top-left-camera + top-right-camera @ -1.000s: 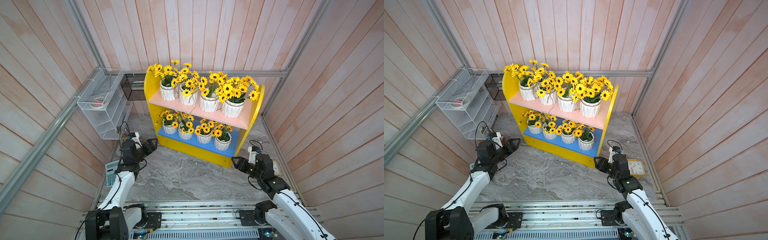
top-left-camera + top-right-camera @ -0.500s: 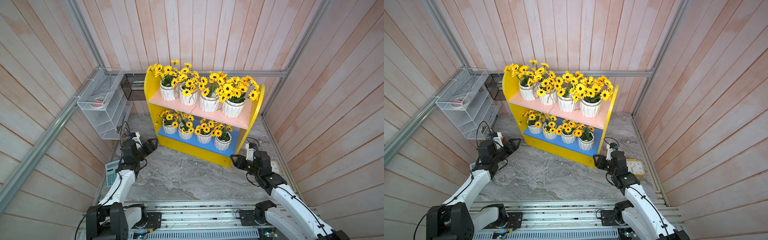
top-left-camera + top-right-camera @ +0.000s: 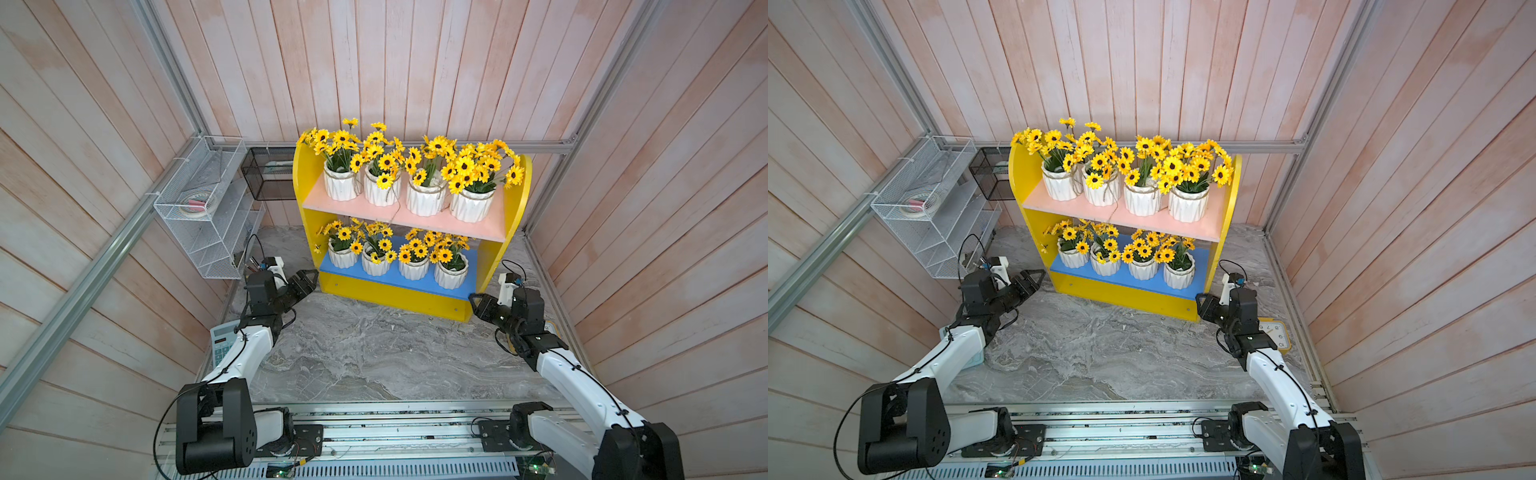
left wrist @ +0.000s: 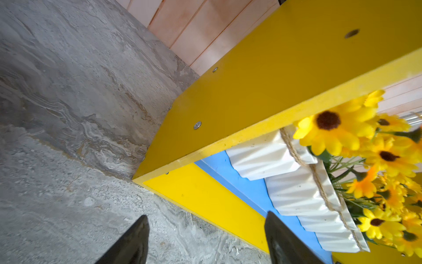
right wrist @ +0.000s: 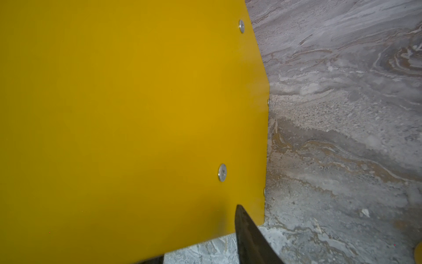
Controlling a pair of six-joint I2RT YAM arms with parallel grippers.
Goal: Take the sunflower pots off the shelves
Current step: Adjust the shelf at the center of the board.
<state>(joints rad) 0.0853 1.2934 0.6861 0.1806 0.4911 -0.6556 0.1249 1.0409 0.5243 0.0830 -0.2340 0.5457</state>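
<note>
The shelves (image 3: pixel 395 297) are a yellow unit with a pink upper board (image 3: pixel 478 230) and a blue lower board (image 3: pixel 465 289). Several sunflower pots (image 3: pixel 424 202) stand in a row on the pink board and several more (image 3: pixel 413 269) on the blue one, seen in both top views. My left gripper (image 3: pixel 308 279) is open just off the unit's lower left front corner. In the left wrist view its jaws (image 4: pixel 206 225) frame only floor and yellow base, with white ribbed pots (image 4: pixel 296 194) beyond. My right gripper (image 3: pixel 476 305) is open at the lower right corner, facing the yellow side panel (image 5: pixel 137 114), holding nothing.
A white wire rack (image 3: pixel 203 208) and a black mesh basket (image 3: pixel 266 174) hang at the back left. A calculator (image 3: pixel 220 345) lies under my left arm and a yellow clock (image 3: pixel 1275 332) lies under my right wrist. Wooden walls close in on three sides of the grey marble floor (image 3: pixel 374 353).
Both grippers have edged forward to the unit's lower front corners, the right one more, and their jaws look narrower. The pots have moved with the unit, whose right end has been pushed back.
</note>
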